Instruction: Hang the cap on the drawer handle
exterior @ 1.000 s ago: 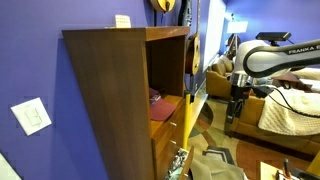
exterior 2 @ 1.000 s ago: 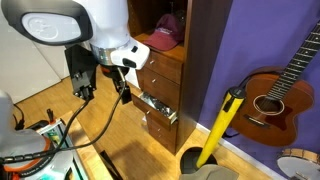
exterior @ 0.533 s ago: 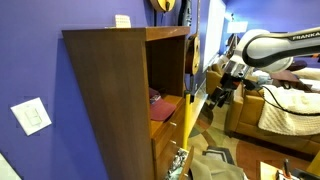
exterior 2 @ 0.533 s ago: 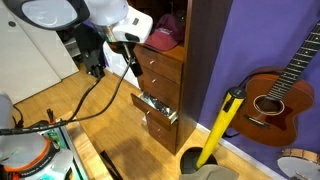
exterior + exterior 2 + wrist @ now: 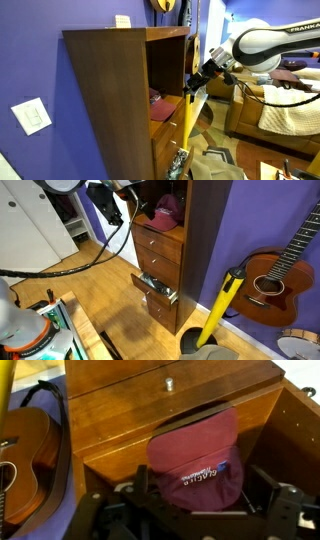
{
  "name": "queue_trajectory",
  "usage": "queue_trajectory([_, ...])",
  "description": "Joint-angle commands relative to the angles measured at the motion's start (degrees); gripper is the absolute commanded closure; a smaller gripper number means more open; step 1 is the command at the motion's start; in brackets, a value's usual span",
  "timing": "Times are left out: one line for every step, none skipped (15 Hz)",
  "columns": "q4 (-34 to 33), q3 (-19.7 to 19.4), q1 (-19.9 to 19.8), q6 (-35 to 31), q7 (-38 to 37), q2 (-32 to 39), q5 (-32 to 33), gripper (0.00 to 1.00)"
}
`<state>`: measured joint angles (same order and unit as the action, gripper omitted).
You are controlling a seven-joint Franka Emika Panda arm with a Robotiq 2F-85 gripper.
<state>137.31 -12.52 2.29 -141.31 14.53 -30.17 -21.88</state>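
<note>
The maroon cap (image 5: 195, 460) lies in the open shelf of the tall brown cabinet, and it also shows in both exterior views (image 5: 166, 210) (image 5: 155, 97). My gripper (image 5: 200, 508) is open right in front of the cap, with its fingers still short of the cap. The fingers do not touch the cap. In both exterior views the gripper (image 5: 200, 80) (image 5: 128, 192) is at the shelf opening. A small drawer handle (image 5: 168, 382) sticks out of the drawer front beside the shelf. More handles (image 5: 150, 243) show on the drawers below the shelf.
One lower drawer (image 5: 157, 288) stands pulled open with things inside. A guitar (image 5: 275, 275) hangs on the purple wall, and it also shows in the wrist view (image 5: 25, 460). A yellow pole (image 5: 218, 310) stands next to the cabinet. A sofa (image 5: 285, 110) is behind the arm.
The arm has risen and swung in toward the cabinet, from in front of the drawers to the shelf opening. The cap has not moved.
</note>
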Motion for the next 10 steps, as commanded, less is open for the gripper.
queue_trajectory([-0.9, 0.0, 0.9, -0.6, 0.4, 1.0, 0.1, 0.00])
queue_trajectory([-1.5, 0.1, 1.2, -0.7, 0.4, 1.7, 0.0, 0.00])
queue_trajectory([-1.7, 0.2, 1.2, -0.7, 0.4, 1.9, 0.0, 0.00])
queue_trajectory([-1.7, 0.2, 1.1, -0.7, 0.4, 1.9, 0.1, 0.00])
queue_trajectory([-1.7, 0.2, 1.1, -0.7, 0.4, 1.8, 0.1, 0.00])
queue_trajectory([-1.7, 0.1, 1.0, -0.7, 0.4, 1.7, 0.1, 0.00])
queue_trajectory([-1.7, 0.1, 1.0, -0.7, 0.4, 1.7, 0.1, 0.00])
queue_trajectory([-1.7, 0.1, 1.0, -0.7, 0.4, 1.7, 0.1, 0.00])
queue_trajectory([-1.3, 0.5, 1.3, -1.6, 0.6, 1.6, 0.0, 0.00])
queue_trajectory([-1.4, 0.7, 1.4, -2.2, 0.9, 2.1, 0.2, 0.00])
